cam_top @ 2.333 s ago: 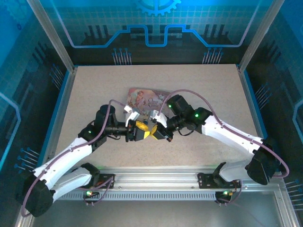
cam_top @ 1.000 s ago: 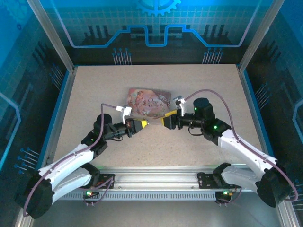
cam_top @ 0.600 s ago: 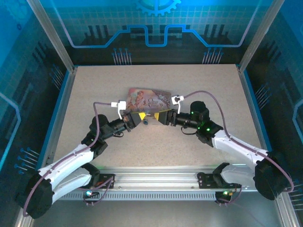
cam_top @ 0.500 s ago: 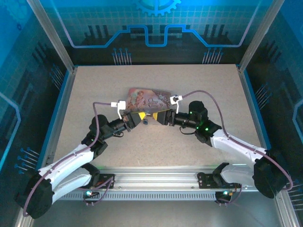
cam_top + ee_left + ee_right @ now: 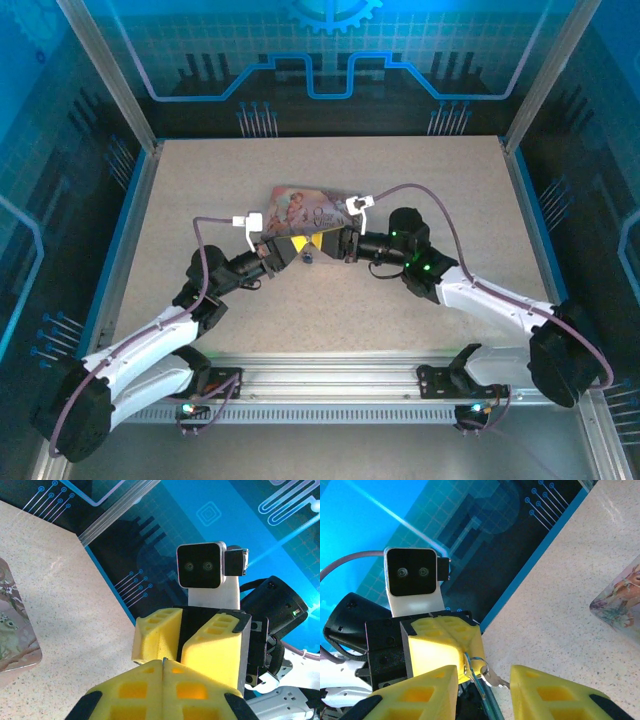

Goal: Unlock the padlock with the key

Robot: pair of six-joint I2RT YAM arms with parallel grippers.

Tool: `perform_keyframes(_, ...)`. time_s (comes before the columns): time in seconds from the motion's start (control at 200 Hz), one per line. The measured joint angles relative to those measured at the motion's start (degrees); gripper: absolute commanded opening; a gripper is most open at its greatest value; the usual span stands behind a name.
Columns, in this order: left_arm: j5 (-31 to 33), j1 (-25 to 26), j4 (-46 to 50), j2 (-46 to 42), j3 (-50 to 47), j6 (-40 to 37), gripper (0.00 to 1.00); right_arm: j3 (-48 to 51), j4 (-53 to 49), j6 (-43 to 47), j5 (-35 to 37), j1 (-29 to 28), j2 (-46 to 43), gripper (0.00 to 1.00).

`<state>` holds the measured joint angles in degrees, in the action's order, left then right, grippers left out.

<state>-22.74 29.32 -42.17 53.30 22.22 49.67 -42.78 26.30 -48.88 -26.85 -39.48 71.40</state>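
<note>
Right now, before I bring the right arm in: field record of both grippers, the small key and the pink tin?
left gripper: shut on thin silvery wire loop
small grey metal key: hangs from that loop
right gripper: open, facing the left gripper
loop: padlock shackle or key ring, cannot tell
pink illustrated rectangular tin: flat on table, beyond both grippers

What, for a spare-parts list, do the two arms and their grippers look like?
Both the left arm and right arm have white shells, black joints, green indicator lights and a looping purplish cable. The left gripper and right gripper carry chunky yellow fingers with recessed square pockets, plus a black-faced white camera block.
</note>
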Motion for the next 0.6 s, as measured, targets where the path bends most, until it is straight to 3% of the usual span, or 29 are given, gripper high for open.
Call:
perform_keyframes(0.215, 0.0, 0.0, -1.05, 0.04, -0.11, 1.18, 0.0, -0.02, 0.44, -0.13, -0.61, -0.35, 0.26, 0.2)
perform_keyframes(0.365, 0.11, -0.02, -1.79, 0.42, -0.61, 1.53, 0.0, -0.04, 1.18, -0.44, -0.79, -0.37, 0.26, 0.0)
perform_keyframes(0.525, -0.15, -0.13, -2.54, 1.2, -0.74, 1.9, 0.0, -0.07, 1.22, 0.59, -1.22, -0.24, 0.24, 0.0)
perform_keyframes(0.6, -0.68, -0.13, -2.69, 1.49, -0.74, 1.6, 0.27, -0.09, 0.59, 2.01, -1.84, 0.09, 0.17, 0.0)
